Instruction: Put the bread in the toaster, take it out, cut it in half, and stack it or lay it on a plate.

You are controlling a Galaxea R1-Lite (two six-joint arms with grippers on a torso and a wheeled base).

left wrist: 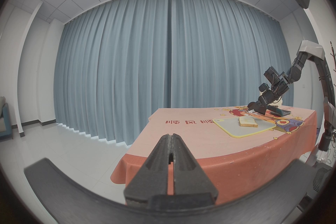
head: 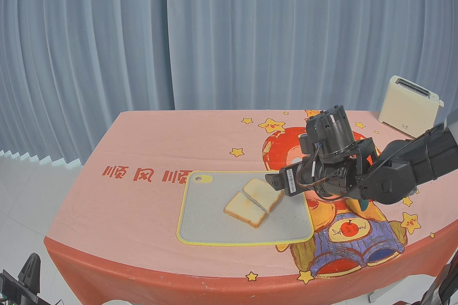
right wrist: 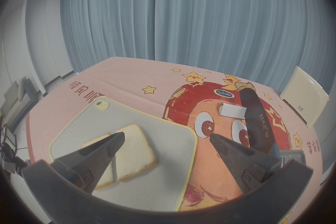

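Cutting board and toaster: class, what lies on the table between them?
A black knife lies on the tablecloth between the cutting board and the toaster, beside a small white block, as the right wrist view shows.

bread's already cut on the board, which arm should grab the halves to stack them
Right. The right tool is open and hovers just beside the bread halves on the cutting board. The left tool is shut and sits low, off the table's left end, far from the board.
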